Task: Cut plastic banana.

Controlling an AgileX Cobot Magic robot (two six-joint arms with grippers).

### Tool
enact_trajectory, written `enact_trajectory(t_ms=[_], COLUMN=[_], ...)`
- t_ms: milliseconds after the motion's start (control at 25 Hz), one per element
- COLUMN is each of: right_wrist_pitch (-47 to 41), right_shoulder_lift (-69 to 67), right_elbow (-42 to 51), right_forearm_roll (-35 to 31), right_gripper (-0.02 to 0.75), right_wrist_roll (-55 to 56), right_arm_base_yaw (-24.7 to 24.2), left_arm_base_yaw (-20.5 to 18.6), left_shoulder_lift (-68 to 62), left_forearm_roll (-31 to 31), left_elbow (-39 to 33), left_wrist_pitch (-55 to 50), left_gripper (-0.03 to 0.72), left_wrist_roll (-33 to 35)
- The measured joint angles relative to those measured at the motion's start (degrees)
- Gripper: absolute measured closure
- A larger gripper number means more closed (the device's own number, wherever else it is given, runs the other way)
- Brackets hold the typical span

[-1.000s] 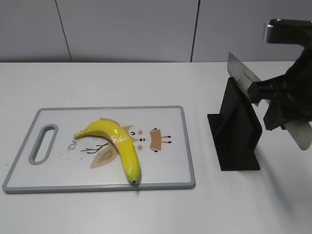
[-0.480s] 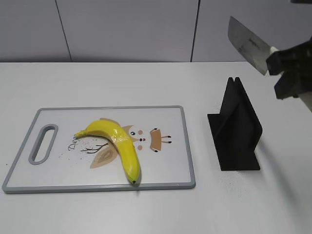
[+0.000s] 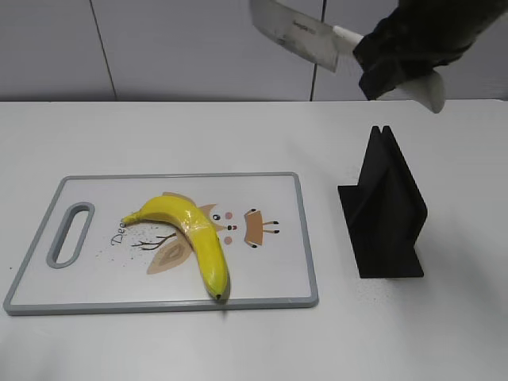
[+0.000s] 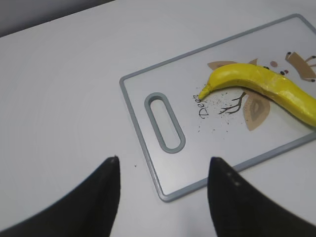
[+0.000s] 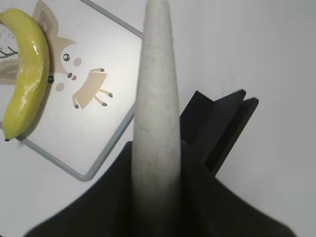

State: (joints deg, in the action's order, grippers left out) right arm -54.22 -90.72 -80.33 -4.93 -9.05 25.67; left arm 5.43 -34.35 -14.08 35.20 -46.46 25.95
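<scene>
Your right gripper is clamped on the knife high above the table, your left gripper is spread empty, so nothing pins the banana: a slanted chop could roll it across the cutting board.

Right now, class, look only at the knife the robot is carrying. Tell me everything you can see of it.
The broad, silvery, steel-looking cleaver blade is roughly rectangular with small dark lettering on its face. It joins a pale, off-white speckled handle that widens toward its end. The right gripper is shut on the handle, its dark fingers pressing both sides. The knife is held in the air, tilted, blade pointing left, high above the white table, and nothing else touches it. It is out of the black slotted knife stand.
</scene>
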Motion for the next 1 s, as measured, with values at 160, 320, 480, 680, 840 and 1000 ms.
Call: enact_trajectory(t_ms=[160,320,480,680,840,1000], right_wrist_pitch=[-1.95,-3.3,-4.56,-7.72,-8.08,-8.14], right_shoulder_lift=[-6.0,-10.79,-14.27,-17.4,-18.49,-18.49], right_elbow=[-4.09,-6.99,-8.7,-10.68,-10.85,-10.92], right_forearm_roll=[-2.97,-8.28,-10.57,-13.24,-19.39,-21.74], right_gripper=[0.576,0.576,0.576,0.576,0.576,0.576], right_wrist_roll=[-15.05,-30.77,-44.49,-55.52,-63.27,-66.42], right_arm_base_yaw=[0.0,0.0,0.07,0.07,0.07,0.09], left_arm_base_yaw=[0.3,3.67,8.22,12.58,13.85,13.96], left_shoulder_lift=[-12.22,-23.74,-34.9,-45.07,-51.03,-55.84], left_forearm_roll=[-3.76,-5.5,-5.63,-5.91,-7.26,-8.16], left_elbow=[6.45,16.12,26.0,35.49,37.85,37.97], left_wrist_pitch=[1.2,-1.41,-6.91,-12.17,-14.53,-14.3], left_gripper=[0.141,0.141,0.141,0.141,0.141,0.141], left_wrist_roll=[10.57,18.59,26.02,37.1,41.87,44.19])
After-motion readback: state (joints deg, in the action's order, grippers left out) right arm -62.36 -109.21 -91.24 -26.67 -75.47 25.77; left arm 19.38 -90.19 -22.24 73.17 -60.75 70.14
